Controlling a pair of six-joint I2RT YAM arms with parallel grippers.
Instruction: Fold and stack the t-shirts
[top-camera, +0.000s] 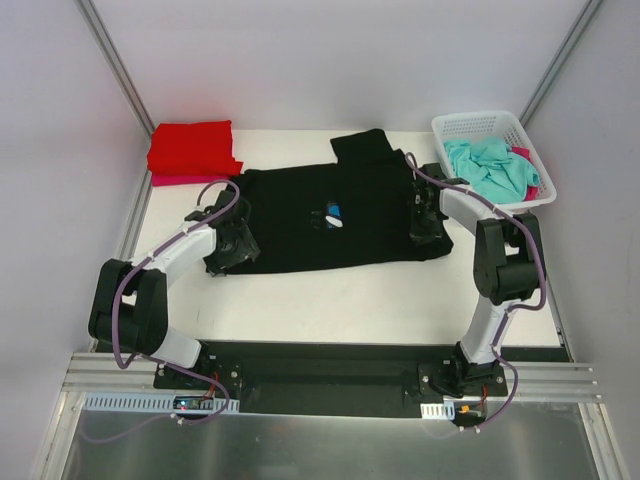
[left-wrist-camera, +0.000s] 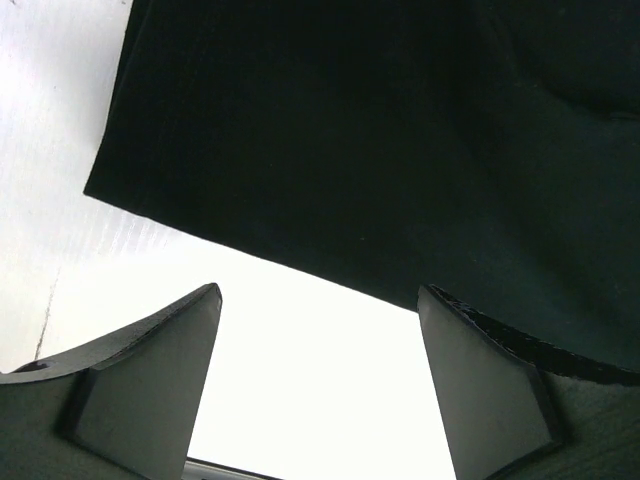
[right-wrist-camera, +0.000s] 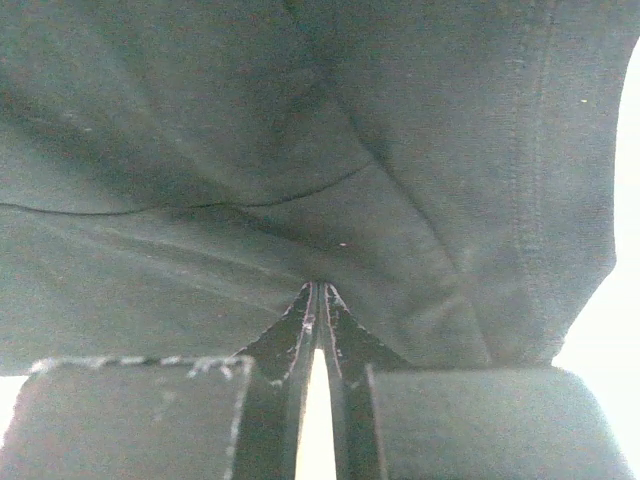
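Soft black tee (top-camera: 370, 235) lies spread mid-way across the bench (top-camera: 330, 300); its small white-and-blue print (top-camera: 333, 214) shows only from above. Clenched, the right hand (right-wrist-camera: 317, 298) pinches a creased fold near the stitched hem; the left hand (left-wrist-camera: 316, 310) gapes, released, beside the hem.

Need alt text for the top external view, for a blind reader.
A black t-shirt lies spread across the middle of the table, the left gripper at its left edge and the right gripper at its right edge. A folded red t-shirt atop a pink one sits far left; a white mesh basket holding teal cloth sits far right.
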